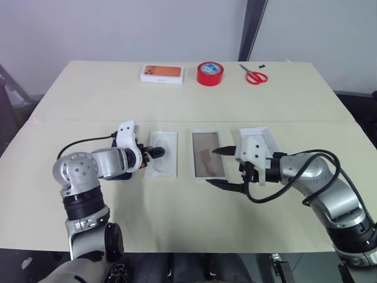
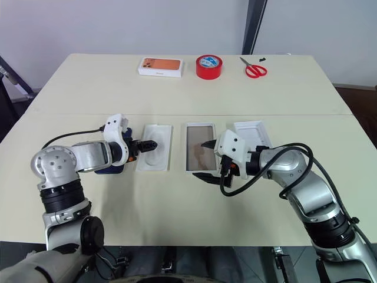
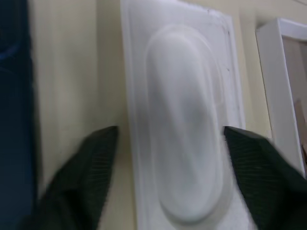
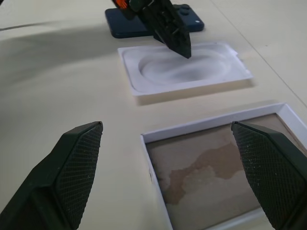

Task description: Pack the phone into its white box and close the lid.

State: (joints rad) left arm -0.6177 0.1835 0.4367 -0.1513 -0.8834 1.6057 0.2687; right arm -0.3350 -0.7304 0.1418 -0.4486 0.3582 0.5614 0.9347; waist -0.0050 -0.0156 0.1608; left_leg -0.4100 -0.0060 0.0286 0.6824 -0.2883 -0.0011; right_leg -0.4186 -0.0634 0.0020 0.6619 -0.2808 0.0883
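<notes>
The left gripper (image 1: 158, 152) hangs low over the white insert (image 1: 164, 166), the one with the rounded recess, its black fingers (image 3: 96, 163) parted about halfway and set astride the insert's width, each close against a long edge; whether they already press on it cannot be told, and nothing is lifted; the right gripper (image 1: 227, 168) stands wide open and empty, poised well above the near end of the white box (image 1: 207, 175), one fingertip over the tray's brownish inside and the other past its near rim. As for progress, the packing looks barely begun: the phone (image 4: 144, 26) lies flat on the desk (image 1: 177, 218), beside the insert on the side away from the box and partly under the left forearm; the box holds no phone; the lid (image 2: 254, 131) rests open side up just beyond the right gripper, well off the box; so the phone has yet to go in and the lid has yet to go on. The left arm is bent in across its side, wrist angled down and toward the centre; the right forearm lies low, pointing inward. At the far edge sit an orange-pictured box (image 1: 161, 73), red tape (image 1: 210, 73) and scissors (image 1: 253, 75), untouched.
</notes>
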